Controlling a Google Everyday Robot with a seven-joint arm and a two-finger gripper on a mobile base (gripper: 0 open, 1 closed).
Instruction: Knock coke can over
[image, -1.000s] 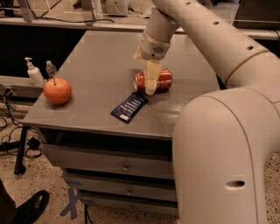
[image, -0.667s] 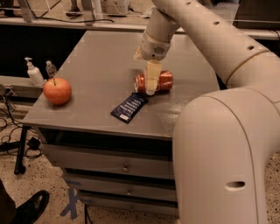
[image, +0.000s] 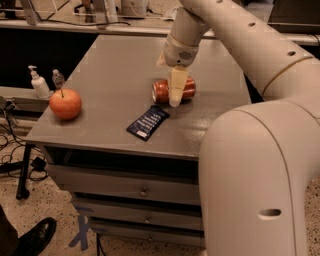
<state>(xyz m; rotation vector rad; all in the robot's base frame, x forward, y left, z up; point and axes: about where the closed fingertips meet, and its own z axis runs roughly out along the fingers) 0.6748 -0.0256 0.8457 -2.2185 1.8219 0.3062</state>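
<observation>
The gripper (image: 174, 100) hung just in front of the coke can (image: 161, 91), which lay on its side mid-tabletop (image: 115, 60). A dark snack packet (image: 148, 122) lay near its front-left. An apple (image: 65, 103) sat well apart at the left edge. Behind the can the surface was open.

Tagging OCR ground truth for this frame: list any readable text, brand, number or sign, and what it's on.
No text here can be quoted.
Can, on its side on the table, just behind the gripper: any lettering is too blurred to read.
Packet: pale print, too blurred to read.
Pump bottle and small bottle at far left: labels too small to read.
</observation>
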